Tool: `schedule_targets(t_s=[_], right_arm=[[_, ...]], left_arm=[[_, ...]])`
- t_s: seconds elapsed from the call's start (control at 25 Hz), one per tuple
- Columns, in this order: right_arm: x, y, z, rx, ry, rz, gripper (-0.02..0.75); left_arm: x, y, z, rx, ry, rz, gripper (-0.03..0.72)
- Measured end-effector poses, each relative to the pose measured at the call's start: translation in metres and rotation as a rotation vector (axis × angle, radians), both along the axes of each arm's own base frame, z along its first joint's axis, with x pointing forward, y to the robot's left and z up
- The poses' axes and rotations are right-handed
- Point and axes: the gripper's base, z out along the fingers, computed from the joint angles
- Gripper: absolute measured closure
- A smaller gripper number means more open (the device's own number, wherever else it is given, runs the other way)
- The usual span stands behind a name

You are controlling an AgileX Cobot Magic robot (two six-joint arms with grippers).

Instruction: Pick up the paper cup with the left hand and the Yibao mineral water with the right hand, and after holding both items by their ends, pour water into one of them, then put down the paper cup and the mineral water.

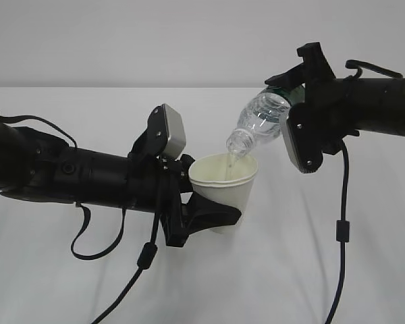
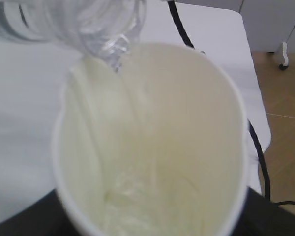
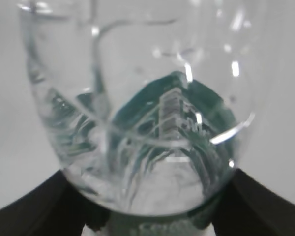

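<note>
The paper cup (image 1: 224,185) sits clamped in my left hand (image 1: 192,202), the black fingers (image 1: 212,216) wrapped round its lower half so the open rim stands clear above them. It is held off the white table (image 1: 270,270), roughly upright with a slight lean. From the left wrist camera I look straight down into the cup's cream inside (image 2: 152,147), where its wall is pressed a little out of round, and some water shows at the bottom.

The Yibao mineral water (image 1: 260,121) is gripped at its base end by my right hand (image 1: 293,94), jaws closed on it by the green label band. The bottle tilts steeply down away from that hand, neck lowest, its mouth just above the cup's rim on the side farthest from my left hand. A thin stream of water (image 1: 231,162) falls from the mouth into the cup. In the right wrist view the bottle's clear ribbed body (image 3: 137,108) fills the frame directly ahead of the dark fingers (image 3: 34,206), green showing through it.
</note>
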Motion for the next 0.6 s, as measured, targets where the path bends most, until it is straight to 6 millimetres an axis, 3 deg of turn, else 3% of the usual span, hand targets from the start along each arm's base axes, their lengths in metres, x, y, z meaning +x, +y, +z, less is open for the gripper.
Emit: schedule_targets(t_s=[0.6], right_arm=[[-0.0002, 0.0, -0.0005, -0.012, 0.0, 0.006, 0.23]], left_arm=[[0.0, 0.0, 0.0, 0.0, 0.0, 0.0, 0.265]])
